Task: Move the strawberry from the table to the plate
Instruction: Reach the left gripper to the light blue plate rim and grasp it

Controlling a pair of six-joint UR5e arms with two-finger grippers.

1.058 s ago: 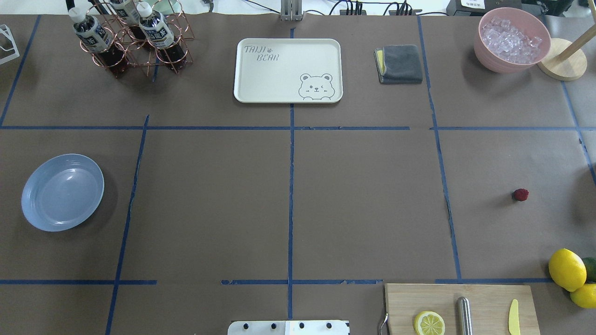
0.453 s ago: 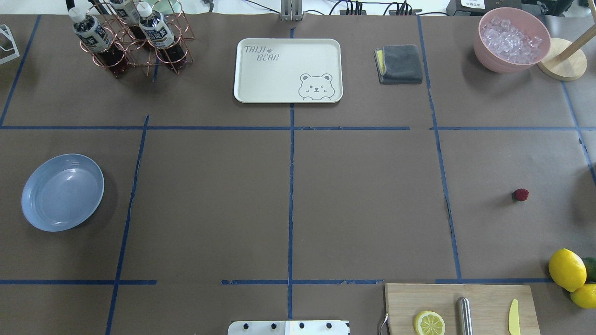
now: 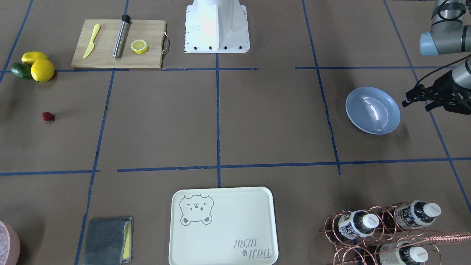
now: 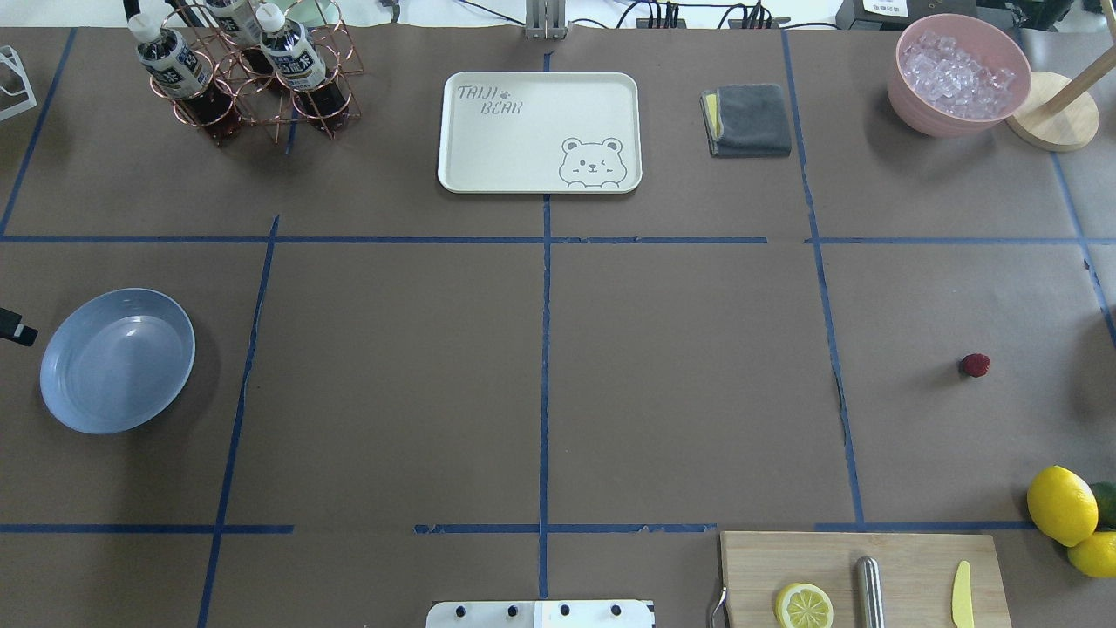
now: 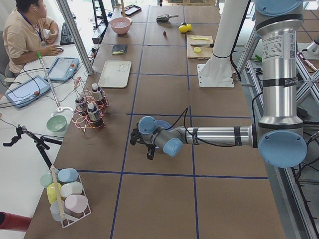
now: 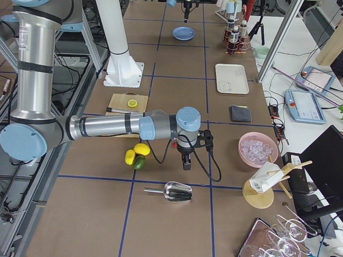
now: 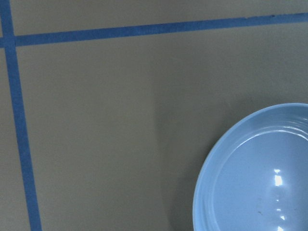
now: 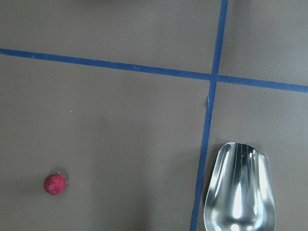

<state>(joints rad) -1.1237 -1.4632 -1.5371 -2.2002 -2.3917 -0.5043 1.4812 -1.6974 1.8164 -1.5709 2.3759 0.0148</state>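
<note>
A broad brown paper-covered surface (image 4: 680,392) is crossed by blue tape lines that form a grid. A tiny dark red strawberry (image 4: 975,365) lies alone on the bare paper on the robot's right side. It is beyond a cluster of whole yellow lemons (image 4: 1062,504) and well apart from them. A round, shallow, glossy light blue plate (image 4: 117,360) sits far across the surface on the robot's left, with nothing on it.

The left end effector (image 3: 415,104), black and two-fingered, hangs just beside the plate's outer rim, away from the middle of the surface. Its fingers look spread apart and hold nothing. Its wrist camera sees only a curved part of the plate at the lower right, with tape lines above and to the left.

The right end effector (image 6: 185,162) points down near the lemons. Its fingers are wide apart. Its wrist camera shows the strawberry at the lower left and a shiny metal scoop (image 8: 239,187) at the lower right, with a tape line between them.

Near the lemons lies a pale wooden cutting board (image 4: 915,558). A cream rectangular bear-print tray (image 4: 539,131) rests at the far middle.
</note>
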